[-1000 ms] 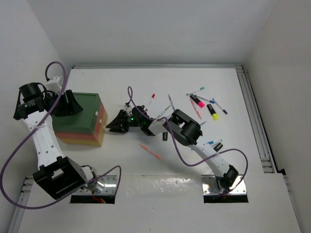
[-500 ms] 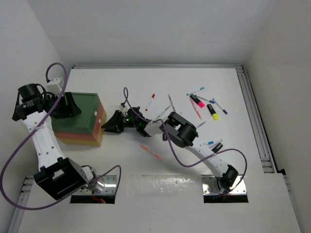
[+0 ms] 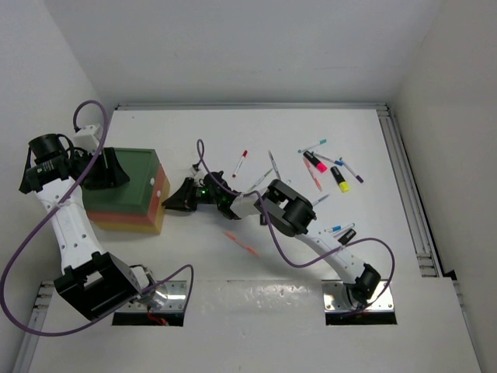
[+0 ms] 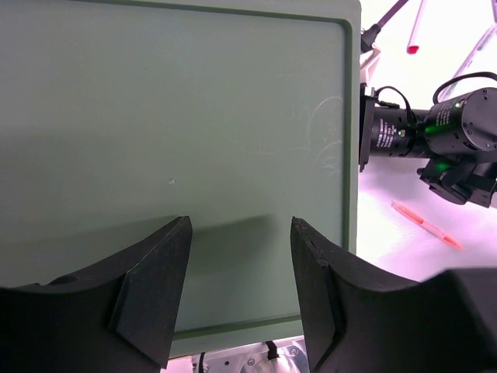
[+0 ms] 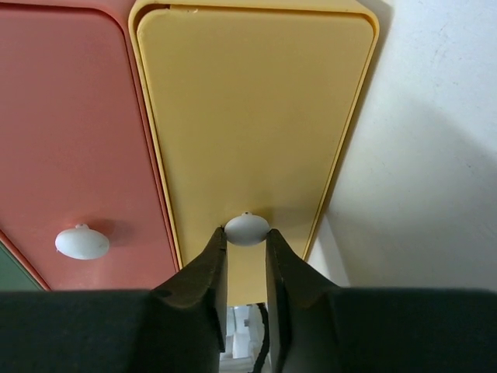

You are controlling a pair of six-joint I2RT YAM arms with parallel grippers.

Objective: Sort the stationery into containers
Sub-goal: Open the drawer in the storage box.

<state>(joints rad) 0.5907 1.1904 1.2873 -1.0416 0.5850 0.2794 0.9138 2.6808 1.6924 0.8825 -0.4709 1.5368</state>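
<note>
around white knob (image 5: 247, 229), right gripper (image 5: 245, 238) closed

The right gripper (image 5: 246, 242), pinching the yellow box's (image 5: 248, 116) knob (image 5: 247, 228), and its arm (image 3: 291, 208) bar the stack's (image 3: 128, 208) front; the left gripper (image 4: 240, 225) hangs over the green box (image 4: 194, 101); pens (image 3: 317, 163) litter the far right; bare table (image 3: 155, 128) lies behind the stack

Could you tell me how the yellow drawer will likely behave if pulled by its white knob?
The white knob is small, rounded and glossy, so the right tool pinching it may slip. The yellow drawer looks like thin plastic, probably light. The stack might slide along unless the left tool, open above the green top, steadies it.
</note>
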